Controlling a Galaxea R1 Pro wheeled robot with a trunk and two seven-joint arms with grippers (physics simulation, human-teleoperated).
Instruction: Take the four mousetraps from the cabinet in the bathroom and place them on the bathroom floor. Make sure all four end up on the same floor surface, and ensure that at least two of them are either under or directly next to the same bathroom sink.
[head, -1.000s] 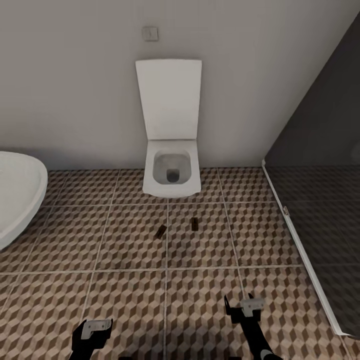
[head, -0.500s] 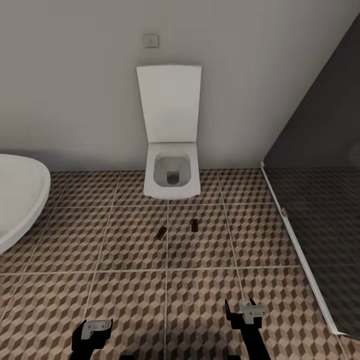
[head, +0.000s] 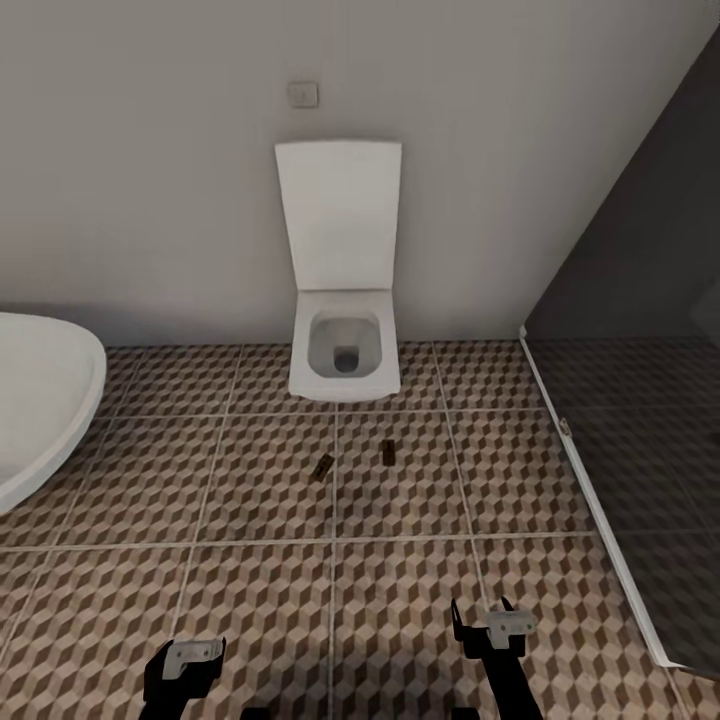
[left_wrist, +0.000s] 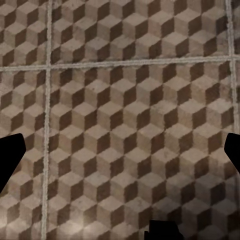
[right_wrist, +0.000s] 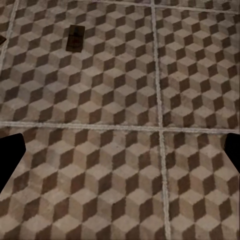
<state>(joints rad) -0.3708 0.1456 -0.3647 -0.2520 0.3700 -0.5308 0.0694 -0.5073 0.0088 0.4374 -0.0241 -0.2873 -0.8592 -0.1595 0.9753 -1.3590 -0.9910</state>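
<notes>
Lying on the brown-and-beige cube-patterned tiled bathroom floor (head: 250, 480) before the white wall-hung toilet (head: 344, 350), two small dark flat mousetraps (head: 322, 466), seemingly set there, face both wide-open, empty tools, left tool (head: 183, 665) and right tool (head: 487, 625).

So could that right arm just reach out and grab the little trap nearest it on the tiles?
Probably not from here. The right gripper hangs open low in the head view, and the nearer mousetrap lies well ahead on the bathroom floor, before the toilet. Nothing blocks the way; it just looks too far.
</notes>
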